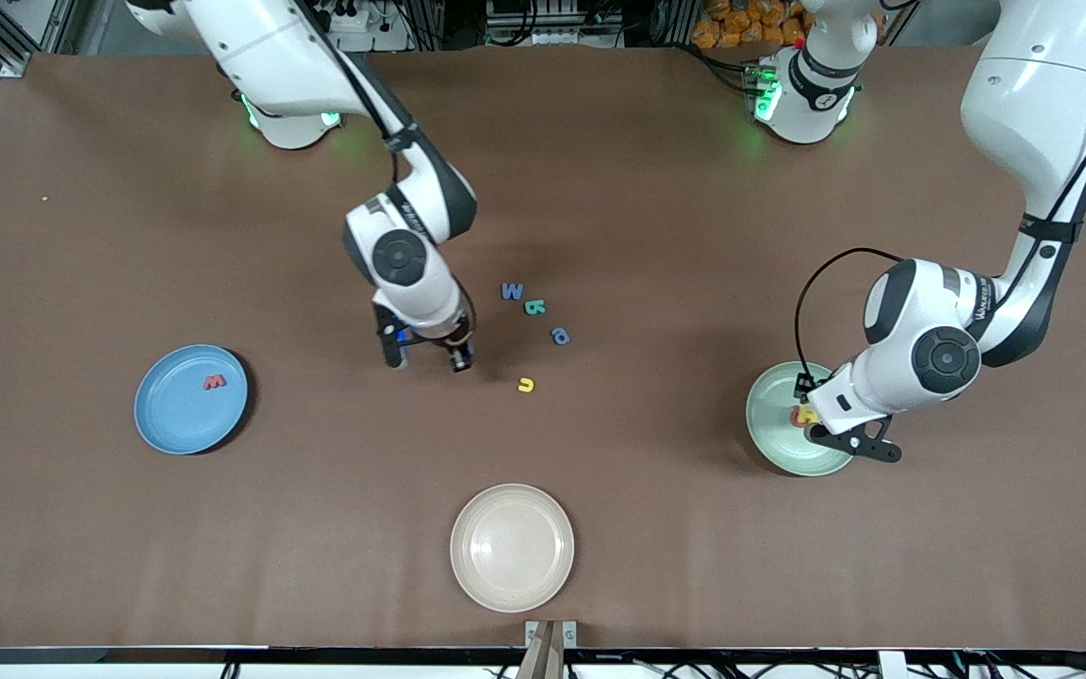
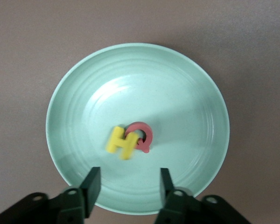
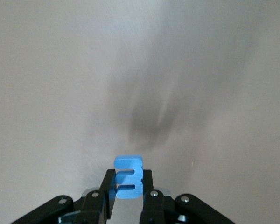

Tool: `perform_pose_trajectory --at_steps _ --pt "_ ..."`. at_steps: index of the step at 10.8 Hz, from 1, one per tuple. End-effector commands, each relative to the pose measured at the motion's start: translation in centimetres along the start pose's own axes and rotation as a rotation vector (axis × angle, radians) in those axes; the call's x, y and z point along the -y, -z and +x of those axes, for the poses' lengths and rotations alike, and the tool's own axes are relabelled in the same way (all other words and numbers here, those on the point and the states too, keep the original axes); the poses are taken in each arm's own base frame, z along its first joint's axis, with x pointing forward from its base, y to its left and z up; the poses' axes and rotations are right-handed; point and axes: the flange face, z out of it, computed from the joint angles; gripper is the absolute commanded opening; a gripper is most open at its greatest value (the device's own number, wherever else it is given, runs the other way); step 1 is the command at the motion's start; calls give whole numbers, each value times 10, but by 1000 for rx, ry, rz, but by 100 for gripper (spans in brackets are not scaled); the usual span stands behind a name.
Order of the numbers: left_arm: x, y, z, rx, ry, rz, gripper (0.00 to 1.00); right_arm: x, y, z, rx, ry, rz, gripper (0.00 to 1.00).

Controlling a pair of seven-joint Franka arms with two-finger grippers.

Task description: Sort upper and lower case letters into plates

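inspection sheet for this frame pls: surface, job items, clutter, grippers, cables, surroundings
Surface: brown table, flat, bare between items.
Job's things: blue plate holds a red letter; green plate holds a red Q, with a yellow H just let go and still falling above it; four loose letters lie mid-table.
Clutter: cream plate, nothing in it, nearest the front camera.
Grippers: left gripper open over the green plate; right gripper shut on a blue letter, beside the loose letters.
Cables: black cable loops off the left arm's wrist, above the table.
Surroundings: frame rails and wiring by the arm bases; details unclear.
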Motion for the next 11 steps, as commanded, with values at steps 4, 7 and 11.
perform_pose_trajectory --at_steps 4,7,11 --pt "-51 25 8 -21 -47 -27 100 -14 75 198 20 292 -103 0" --pt "-147 36 -2 -14 71 -78 100 -38 80 308 67 484 -103 0" --pt "-325 25 -45 27 300 -42 100 -43 112 379 58 810 -82 0"
